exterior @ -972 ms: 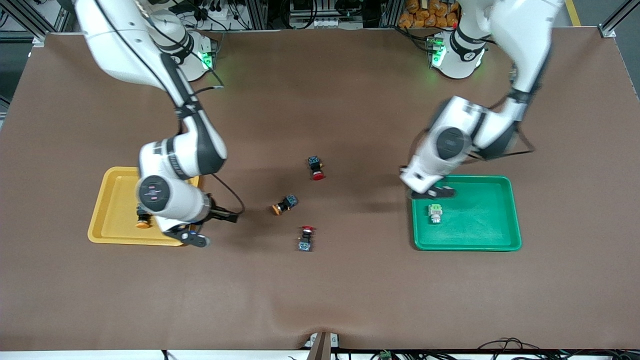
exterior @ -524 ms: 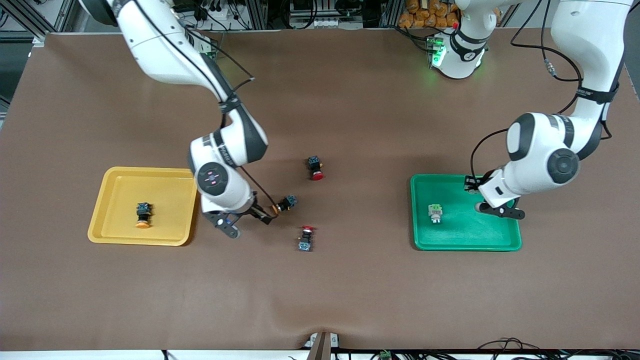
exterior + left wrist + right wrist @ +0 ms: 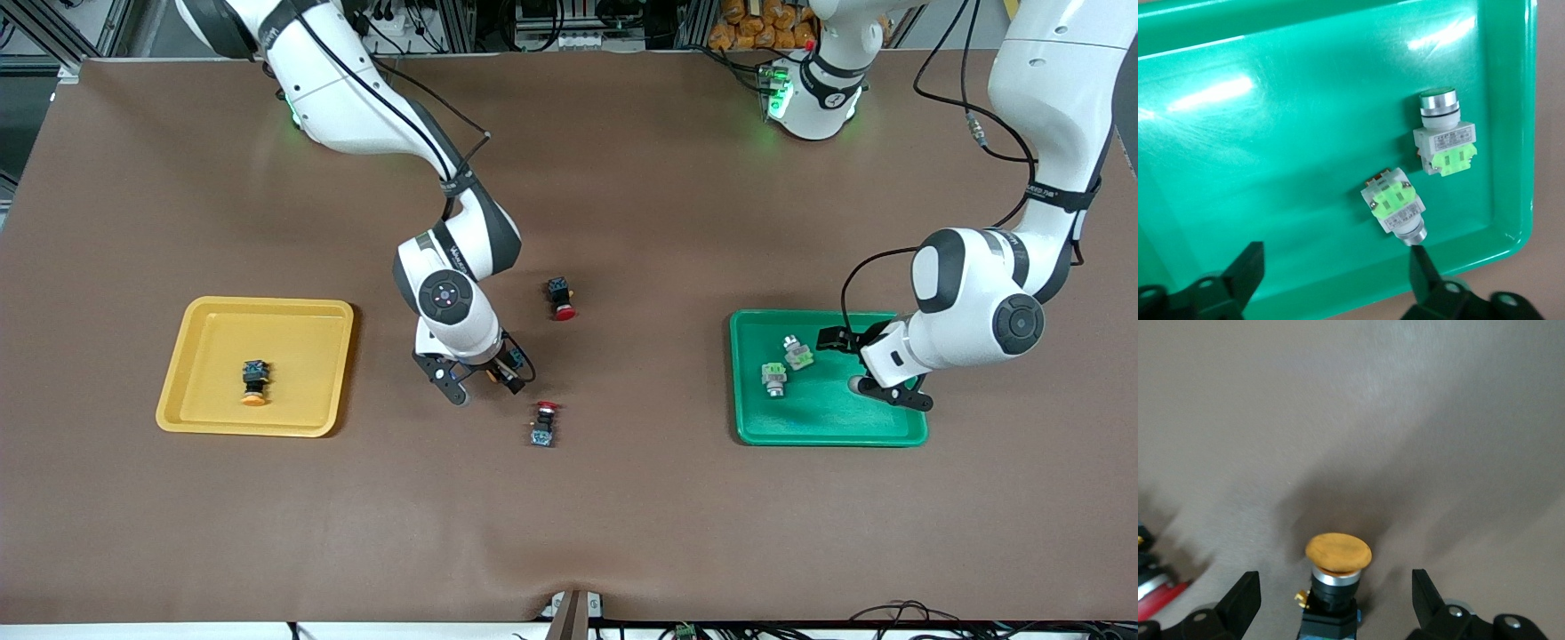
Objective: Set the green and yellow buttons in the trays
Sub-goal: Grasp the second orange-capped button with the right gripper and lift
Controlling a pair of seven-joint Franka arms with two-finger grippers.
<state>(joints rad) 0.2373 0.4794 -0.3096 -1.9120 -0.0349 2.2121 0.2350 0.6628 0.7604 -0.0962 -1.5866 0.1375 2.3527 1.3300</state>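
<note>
The green tray (image 3: 827, 427) (image 3: 1271, 133) holds two green buttons (image 3: 774, 378) (image 3: 797, 353), both lying on their sides; they also show as pale bodies with light-green backs (image 3: 1446, 137) (image 3: 1395, 207). My left gripper (image 3: 867, 369) (image 3: 1335, 273) hangs open over this tray with nothing between its fingers. The yellow tray (image 3: 302, 356) holds one yellow button (image 3: 255, 382). A second yellow button (image 3: 1335, 580) lies on the table between the fingers of my open right gripper (image 3: 483, 378) (image 3: 1335, 597), which is low over it. In the front view that hand mostly hides it.
Two red-capped buttons lie on the brown mat mid-table: one (image 3: 561, 298) farther from the front camera than my right gripper, one (image 3: 544, 422) nearer, its red cap (image 3: 1155, 600) edging into the right wrist view.
My left gripper crossed the green tray, opened and let a second green button fall into it. My right arm swung from the yellow tray to the yellow button on the table.
</note>
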